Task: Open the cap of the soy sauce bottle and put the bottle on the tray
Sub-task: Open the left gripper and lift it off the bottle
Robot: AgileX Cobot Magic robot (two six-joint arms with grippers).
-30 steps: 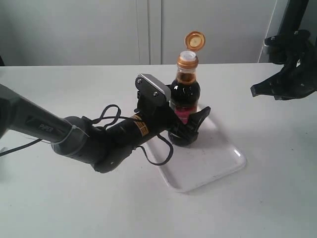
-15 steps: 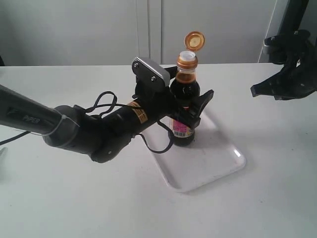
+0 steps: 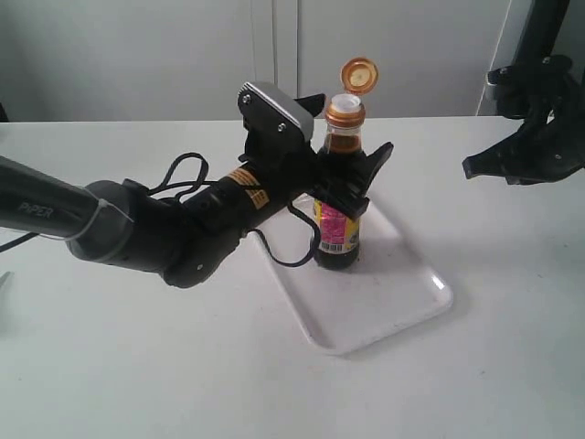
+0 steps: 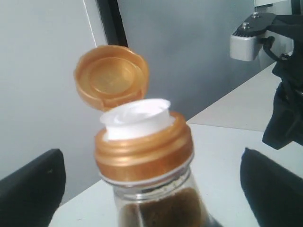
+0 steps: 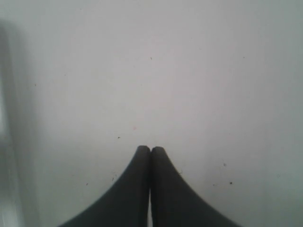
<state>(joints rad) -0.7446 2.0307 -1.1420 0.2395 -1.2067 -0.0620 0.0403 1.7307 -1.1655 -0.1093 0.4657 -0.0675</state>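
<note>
Left gripper [image 3: 357,122] risen up soy sauce bottle [image 3: 338,236]; jaws open, seemingly clear.

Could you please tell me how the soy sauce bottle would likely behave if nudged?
The soy sauce bottle looks tall for its base, so a high push may tip it. Its cap is flipped open, so tipping would likely spill. Mostly full, it is probably heavy for its size.
</note>
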